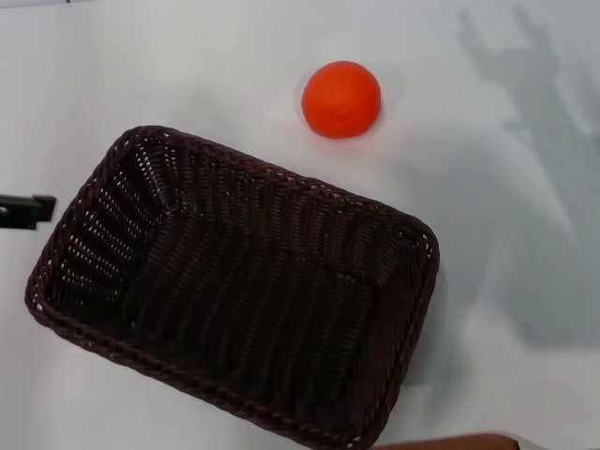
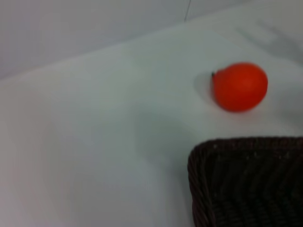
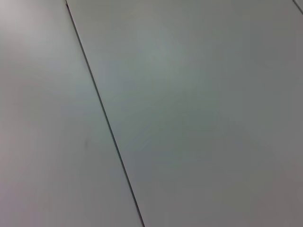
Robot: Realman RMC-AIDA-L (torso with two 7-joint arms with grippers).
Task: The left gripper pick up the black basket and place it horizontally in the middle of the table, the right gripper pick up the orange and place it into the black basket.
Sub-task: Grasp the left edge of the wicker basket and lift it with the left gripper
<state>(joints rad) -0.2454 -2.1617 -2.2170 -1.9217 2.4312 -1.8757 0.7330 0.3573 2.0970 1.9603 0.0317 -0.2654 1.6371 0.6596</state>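
From the head view we see the black basket [image 1: 234,291] lying askew on the table [image 1: 525,281], the orange [image 1: 341,98] just beyond its far rim, and the left gripper [image 1: 26,210] as a tip beside the basket, apart from it; whether it is clenched we cannot tell. Our left wrist view adds only the orange's [image 2: 239,87] small dark nub, perhaps a stem, and one basket corner [image 2: 246,182]. Our right wrist view shows bare surface crossed by a thin seam [image 3: 102,111], no gripper.

A bright orange fruit [image 1: 341,98], smooth and unpatterned, lies at 12 o'clock of a dark brown-black basket [image 1: 234,281] of tightly woven wicker with a braided rim, both on a plain white-grey worktop [image 1: 525,281]; a black left hand [image 1: 26,210] tip shows at 9 o'clock.
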